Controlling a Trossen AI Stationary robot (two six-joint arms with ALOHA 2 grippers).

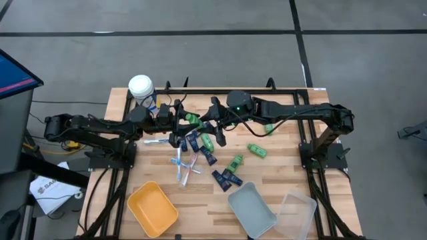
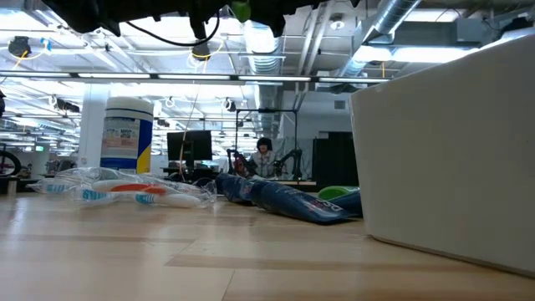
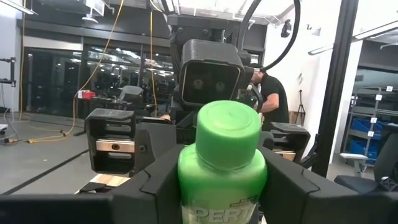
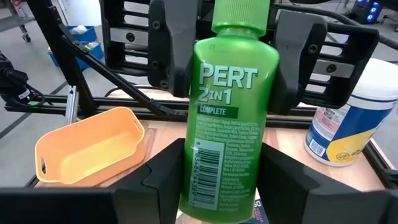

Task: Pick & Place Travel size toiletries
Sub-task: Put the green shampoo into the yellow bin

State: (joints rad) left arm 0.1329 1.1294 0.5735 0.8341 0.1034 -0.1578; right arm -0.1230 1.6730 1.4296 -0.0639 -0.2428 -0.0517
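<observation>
Above the desk, near the canister, both end effectors met: the right end effector pinched the green bottle; the left end effector flanked it, grip unclear.

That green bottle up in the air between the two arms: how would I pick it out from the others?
Look above the back middle of the wooden table, where the two grippers meet. The green bottle hangs there between both sets of fingers. Unlike the other green bottles lying on the wood, it is lifted clear, its label reading PERT 2in1.

Bright green bottle with white lettering, orange bin, white-lidded blue-and-yellow canister, pale wood table.
</observation>
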